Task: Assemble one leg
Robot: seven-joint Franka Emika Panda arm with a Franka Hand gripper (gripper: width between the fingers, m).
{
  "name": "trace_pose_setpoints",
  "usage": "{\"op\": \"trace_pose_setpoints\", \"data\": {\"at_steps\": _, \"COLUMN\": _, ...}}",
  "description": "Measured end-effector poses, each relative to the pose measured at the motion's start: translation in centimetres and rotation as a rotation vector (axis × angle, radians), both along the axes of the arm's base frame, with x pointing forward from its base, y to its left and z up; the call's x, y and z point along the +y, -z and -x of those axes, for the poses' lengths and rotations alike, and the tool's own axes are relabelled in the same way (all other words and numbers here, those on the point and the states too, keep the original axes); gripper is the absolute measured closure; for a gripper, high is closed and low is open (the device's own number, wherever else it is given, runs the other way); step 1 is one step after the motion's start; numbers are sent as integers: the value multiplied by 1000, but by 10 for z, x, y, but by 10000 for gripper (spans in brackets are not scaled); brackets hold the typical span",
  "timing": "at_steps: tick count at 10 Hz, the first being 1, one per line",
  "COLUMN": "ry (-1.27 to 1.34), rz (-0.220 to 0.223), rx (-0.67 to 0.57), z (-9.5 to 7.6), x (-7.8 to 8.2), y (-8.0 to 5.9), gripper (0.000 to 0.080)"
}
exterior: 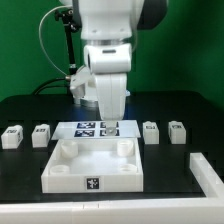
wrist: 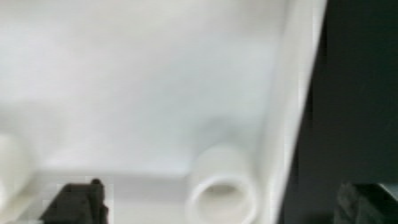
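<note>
Four small white legs with marker tags stand in a row on the black table. Two are at the exterior view's left [exterior: 11, 136] [exterior: 40, 134] and two at its right [exterior: 150, 131] [exterior: 176, 131]. The large white square panel [exterior: 60, 178] lies in front of them. My gripper [exterior: 111, 124] hangs over the panel's far edge, open and empty. In the wrist view my gripper [wrist: 222, 206] straddles the panel's edge. One dark fingertip [wrist: 75, 202] is over the panel [wrist: 143, 90] and the other is over the black table. A round corner socket [wrist: 224, 190] lies between them. No leg shows in the wrist view.
The marker board [exterior: 88, 127] lies flat behind the panel, under my gripper. A long white bar [exterior: 206, 172] lies at the exterior view's right front. A black cable hangs behind the arm.
</note>
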State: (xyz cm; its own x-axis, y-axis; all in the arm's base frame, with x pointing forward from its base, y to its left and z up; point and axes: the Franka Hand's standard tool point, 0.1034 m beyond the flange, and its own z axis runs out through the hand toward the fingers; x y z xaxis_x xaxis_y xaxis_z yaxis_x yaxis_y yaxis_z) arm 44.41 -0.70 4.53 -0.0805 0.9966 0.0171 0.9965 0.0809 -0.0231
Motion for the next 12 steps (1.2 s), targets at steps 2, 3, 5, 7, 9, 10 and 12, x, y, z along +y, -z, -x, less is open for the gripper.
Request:
{"op": "trace_pose_setpoints", "data": {"at_steps": 2, "ry": 33, "rz": -10, "rx": 28, "z": 7, "x": -10, "y": 23, "gripper": 150}}
{"op": "trace_pose_setpoints", "data": {"at_steps": 3, "ry": 45, "rz": -14, "rx": 33, "z": 8, "x": -14, "y": 29, "gripper": 150}}
{"op": "trace_pose_setpoints", "data": {"at_steps": 5, "ry": 59, "rz": -15, "rx": 42, "z": 12, "x": -18, "y": 33, "gripper": 175}}
{"op": "trace_pose_setpoints", "data": {"at_steps": 7, "ry": 60, "rz": -15, "rx": 44, "z": 12, "x": -18, "y": 34, "gripper": 349}}
{"op": "trace_pose_setpoints", "data": {"at_steps": 9, "ry": 60, "rz": -15, "rx": 45, "z": 13, "x": -18, "y": 34, "gripper": 667}}
{"op": "trace_pose_setpoints", "data": {"at_steps": 10, "ry": 61, "rz": -15, "rx": 41, "z": 12, "x": -19, "y": 34, "gripper": 667}}
{"op": "trace_pose_setpoints", "data": {"at_steps": 12, "ry": 62, "rz": -15, "rx": 35, "z": 10, "x": -19, "y": 33, "gripper": 739}}
